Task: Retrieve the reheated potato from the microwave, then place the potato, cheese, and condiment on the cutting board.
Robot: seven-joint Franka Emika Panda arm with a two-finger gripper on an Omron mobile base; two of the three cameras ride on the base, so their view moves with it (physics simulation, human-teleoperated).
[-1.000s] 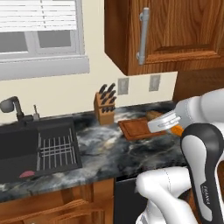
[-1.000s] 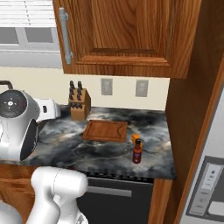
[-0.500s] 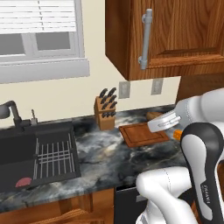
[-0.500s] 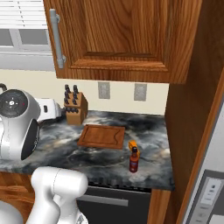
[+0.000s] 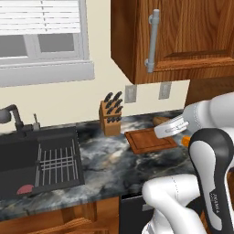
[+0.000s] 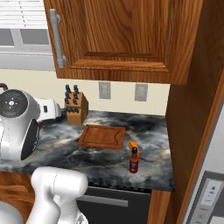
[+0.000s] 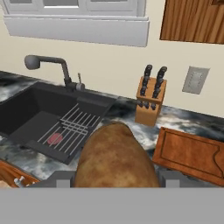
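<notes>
Dark marble counter (image 6: 57,153) carries the cutting board (image 6: 102,136); end effector (image 7: 116,181) apparently pinches the potato (image 7: 114,159).

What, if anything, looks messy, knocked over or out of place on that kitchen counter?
Nothing stands out. The cutting board lies flat on the counter, the condiment stands upright beside the cheese, and the knife block stands by the wall. The potato sits in the gripper.
</notes>
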